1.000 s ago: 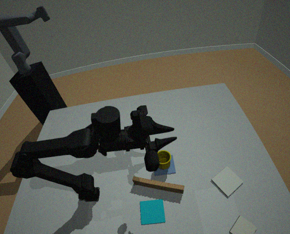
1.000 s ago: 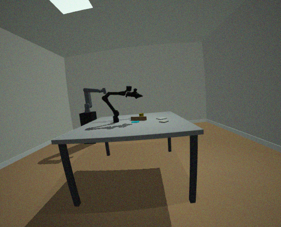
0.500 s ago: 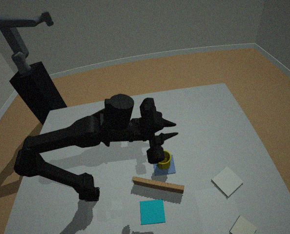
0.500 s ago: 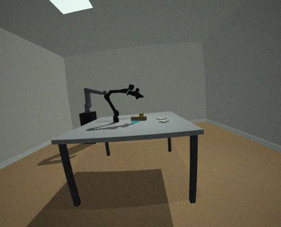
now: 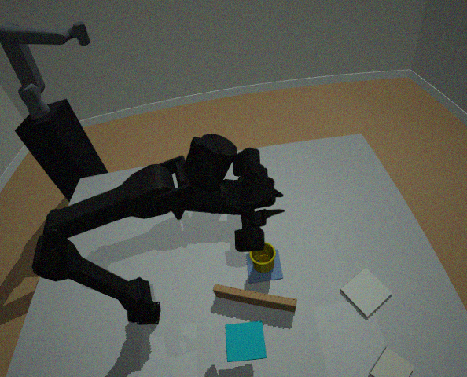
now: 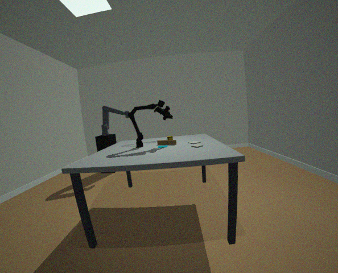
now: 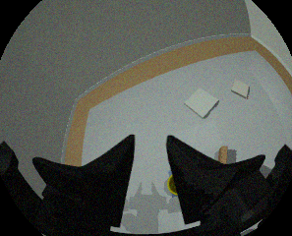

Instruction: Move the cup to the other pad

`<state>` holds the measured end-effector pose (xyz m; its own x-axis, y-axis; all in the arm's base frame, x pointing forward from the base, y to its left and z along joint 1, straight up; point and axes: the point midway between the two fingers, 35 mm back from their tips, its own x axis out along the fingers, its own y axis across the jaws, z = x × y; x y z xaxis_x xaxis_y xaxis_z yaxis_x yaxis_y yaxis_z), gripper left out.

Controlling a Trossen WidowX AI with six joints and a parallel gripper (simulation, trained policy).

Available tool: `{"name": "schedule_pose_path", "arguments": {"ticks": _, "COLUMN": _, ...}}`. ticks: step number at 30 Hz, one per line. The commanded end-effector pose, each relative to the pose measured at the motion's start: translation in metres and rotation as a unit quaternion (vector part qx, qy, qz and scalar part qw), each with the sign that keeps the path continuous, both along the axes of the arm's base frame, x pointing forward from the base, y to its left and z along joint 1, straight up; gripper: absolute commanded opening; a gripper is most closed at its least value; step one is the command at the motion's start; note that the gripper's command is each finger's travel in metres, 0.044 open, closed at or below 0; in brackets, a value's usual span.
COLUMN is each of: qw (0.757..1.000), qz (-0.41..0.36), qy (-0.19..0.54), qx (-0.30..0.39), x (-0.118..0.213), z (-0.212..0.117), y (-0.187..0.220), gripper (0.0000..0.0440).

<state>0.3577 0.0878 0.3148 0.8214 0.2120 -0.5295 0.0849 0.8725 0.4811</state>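
1. The gripper (image 5: 283, 203) (image 6: 172, 117) (image 7: 150, 140) hangs above the desk (image 5: 327, 203) (image 6: 151, 157) (image 7: 136, 108), its fingers parted partway with nothing between them.

2. Its black arm (image 5: 104, 206) (image 6: 135, 125) arches over the desk, the fingertips tilted downward in the exterior view.

3. Below the gripper and apart from it, the yellow cup (image 5: 262, 262) (image 6: 169, 137) (image 7: 173, 185) stands upright on the blue pad (image 5: 275, 274) (image 7: 170, 173). In the wrist view, a finger partly covers the cup. Its inside is too dim to make out any marbles.

4. A wooden block (image 5: 254, 298) (image 6: 166, 143) (image 7: 223, 154) lies between the blue pad and the teal pad (image 5: 244, 342) (image 6: 163, 146), touching neither. The teal pad, the other of the pair, bears no cup.

5. Off to one side, well apart from the cup, lie two pale tiles: the larger tile (image 5: 365, 293) (image 6: 194, 142) (image 7: 202, 102) and the smaller tile (image 5: 391, 364) (image 6: 197, 145) (image 7: 241, 88), set apart from each other.

6. Beyond the desk's edge, a gray arm (image 5: 42, 38) (image 6: 105, 117) rises from a black pedestal (image 5: 63, 141) (image 6: 100, 144), its joints bent.
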Motion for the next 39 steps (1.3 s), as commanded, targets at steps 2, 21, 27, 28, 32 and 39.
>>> {"name": "schedule_pose_path", "arguments": {"ticks": 2, "qw": 0.999, "qz": -0.012, "qy": 0.034, "qx": 0.019, "x": 0.0, "z": -0.003, "y": 0.006, "gripper": 0.014}}
{"name": "schedule_pose_path", "arguments": {"ticks": 21, "qw": 0.976, "qz": -0.077, "qy": 0.19, "qx": 0.077, "x": -0.004, "z": -0.026, "y": 0.029, "gripper": 0.0144}}
{"name": "schedule_pose_path", "arguments": {"ticks": 27, "qw": 0.963, "qz": -0.102, "qy": 0.237, "qx": 0.079, "x": -0.006, "z": -0.038, "y": 0.033, "gripper": 0.0144}}
{"name": "schedule_pose_path", "arguments": {"ticks": 28, "qw": 0.96, "qz": -0.106, "qy": 0.245, "qx": 0.079, "x": -0.006, "z": -0.04, "y": 0.033, "gripper": 0.0144}}
{"name": "schedule_pose_path", "arguments": {"ticks": 32, "qw": 0.951, "qz": -0.123, "qy": 0.275, "qx": 0.074, "x": -0.008, "z": -0.05, "y": 0.034, "gripper": 0.0149}}
{"name": "schedule_pose_path", "arguments": {"ticks": 39, "qw": 0.931, "qz": -0.151, "qy": 0.328, "qx": 0.059, "x": -0.011, "z": -0.071, "y": 0.032, "gripper": 0.0159}}
